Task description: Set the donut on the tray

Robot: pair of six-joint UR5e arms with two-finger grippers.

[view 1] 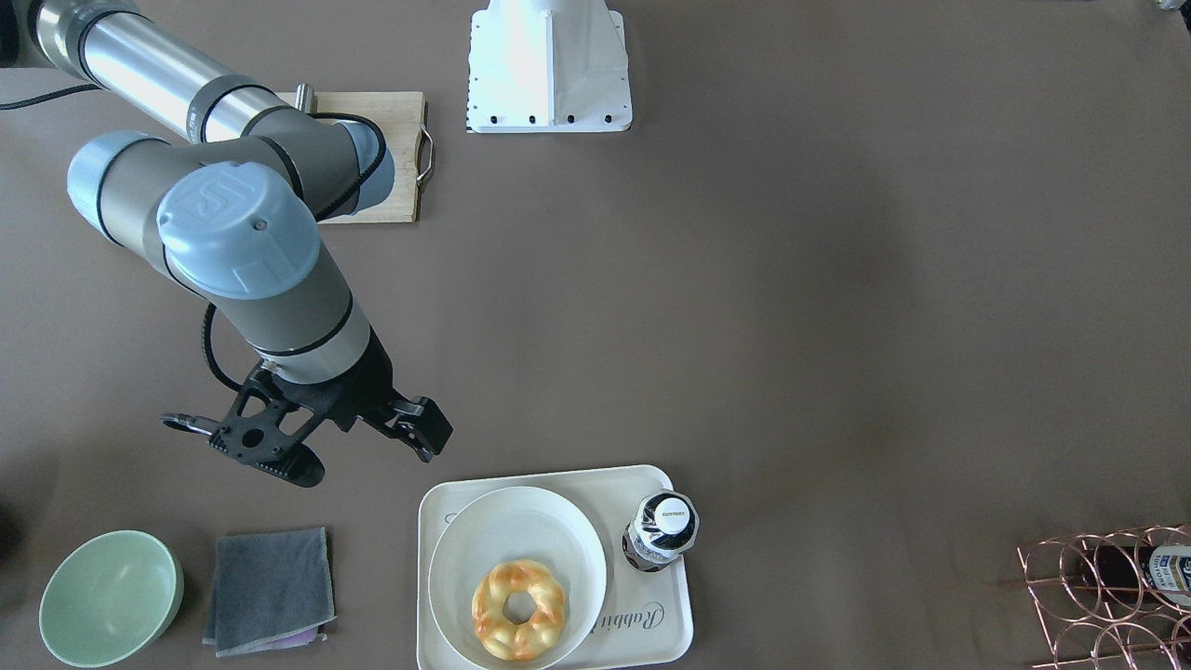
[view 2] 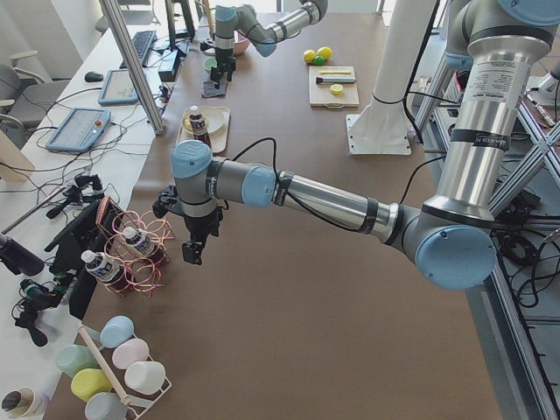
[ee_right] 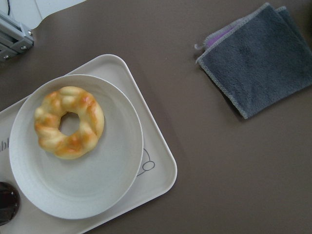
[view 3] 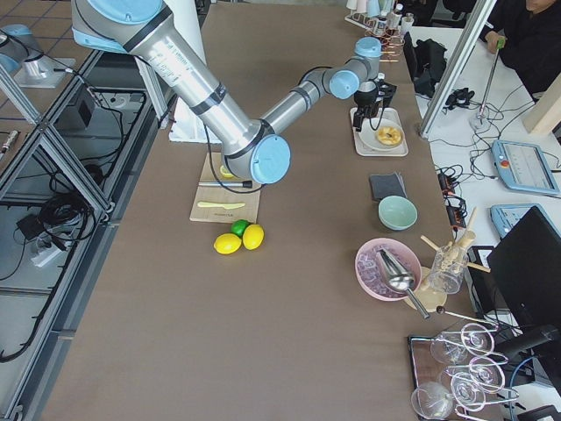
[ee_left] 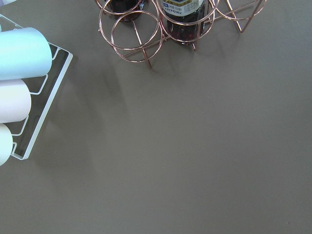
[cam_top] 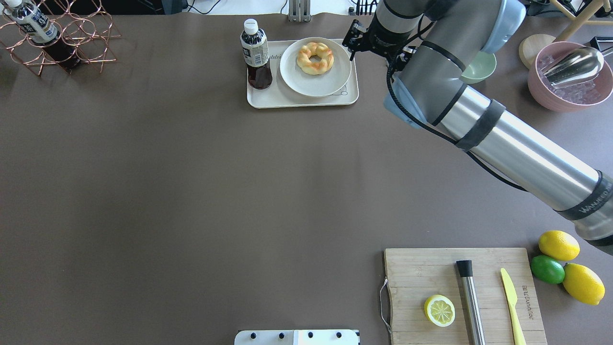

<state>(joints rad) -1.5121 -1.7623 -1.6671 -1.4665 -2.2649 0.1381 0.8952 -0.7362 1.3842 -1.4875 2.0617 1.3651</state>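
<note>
The donut (view 1: 518, 609) lay flat on a round white plate (view 1: 484, 530), and the plate sat on the tray (view 1: 675, 642) at the far side of the table. A dark bottle (view 1: 662, 530) stood on the tray too, just left of the plate as the robot saw it.

The right gripper (view 1: 365, 451) hung just to the right of the tray. Its fingers were spread apart and held nothing.

The left gripper (view 2: 194, 248) was well away, near the wire bottle rack (view 2: 131, 254). It was open.

So the job looked done, I think. The donut only touched the plate, not the tray itself. Maybe the arm just had to pull away.
</note>
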